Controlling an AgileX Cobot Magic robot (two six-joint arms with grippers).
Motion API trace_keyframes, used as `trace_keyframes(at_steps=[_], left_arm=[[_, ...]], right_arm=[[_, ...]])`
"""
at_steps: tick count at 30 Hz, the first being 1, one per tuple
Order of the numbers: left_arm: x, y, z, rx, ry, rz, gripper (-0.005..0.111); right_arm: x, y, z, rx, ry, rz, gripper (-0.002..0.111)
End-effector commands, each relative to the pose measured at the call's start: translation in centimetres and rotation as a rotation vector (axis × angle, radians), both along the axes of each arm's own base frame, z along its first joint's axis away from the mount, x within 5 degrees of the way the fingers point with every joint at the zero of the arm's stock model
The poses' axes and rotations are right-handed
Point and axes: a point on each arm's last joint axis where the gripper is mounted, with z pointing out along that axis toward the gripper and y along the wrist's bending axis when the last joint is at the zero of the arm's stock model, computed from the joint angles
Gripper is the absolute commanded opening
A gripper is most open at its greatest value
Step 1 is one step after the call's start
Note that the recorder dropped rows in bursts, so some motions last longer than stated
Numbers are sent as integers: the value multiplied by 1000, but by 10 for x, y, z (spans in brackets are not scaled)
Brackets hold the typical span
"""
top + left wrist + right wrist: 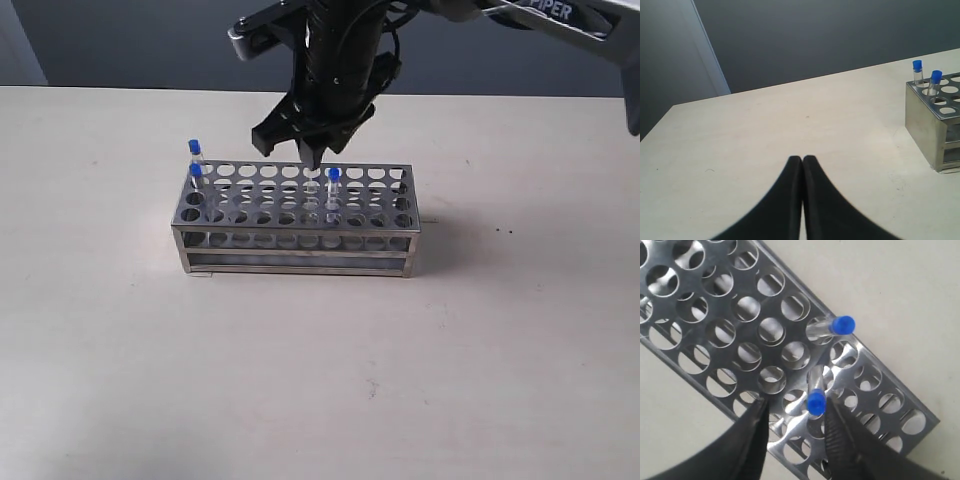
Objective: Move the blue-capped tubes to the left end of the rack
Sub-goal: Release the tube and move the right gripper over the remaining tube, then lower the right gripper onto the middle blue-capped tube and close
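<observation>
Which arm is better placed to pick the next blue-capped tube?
Right. The right gripper hangs open over the rack with a blue-capped tube between its jaws; the left gripper is shut, off the rack's end.

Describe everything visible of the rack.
The rack is shiny metal, wider than tall, with open sides and a top plate pierced by four rows of round holes. It stands level on the table. Blue-capped tubes stand in it: two at its left end, two near the middle. The right gripper hangs open over the middle pair, one cap between its fingers.
</observation>
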Motion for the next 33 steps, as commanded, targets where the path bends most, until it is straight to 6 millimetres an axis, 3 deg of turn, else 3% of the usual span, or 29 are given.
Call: trace_keyframes(at_steps=[1,3,8,13,16,18,21,22,24,33], left_arm=[[0,-1,2,0,-10,-8,0],[0,-1,2,0,-10,-8,0],[0,-1,2,0,-10,-8,0],[0,-1,2,0,-10,-8,0],[0,-1,2,0,-10,-8,0],[0,-1,2,0,-10,-8,0],[0,-1,2,0,-10,-8,0],[0,-1,2,0,-10,-8,0],[0,-1,2,0,-10,-8,0],[0,-1,2,0,-10,-8,0]], right_arm=[[6,-12,-8,-30,7,-32,37],[7,-16,-16,-35,24,-45,37],[12,-9,-17,48,-10,-51,37],[14,-6,-45,-4,58,-55,37],[14,-5,-48,-1,70,-67,36],[14,-5,-48,-5,73,-67,27],[13,-6,-49,-10,79,-67,0],[13,-6,-48,-9,78,-67,0],[11,-8,-43,-18,86,-68,0],[-3,-17,22,89,-23,-55,0]])
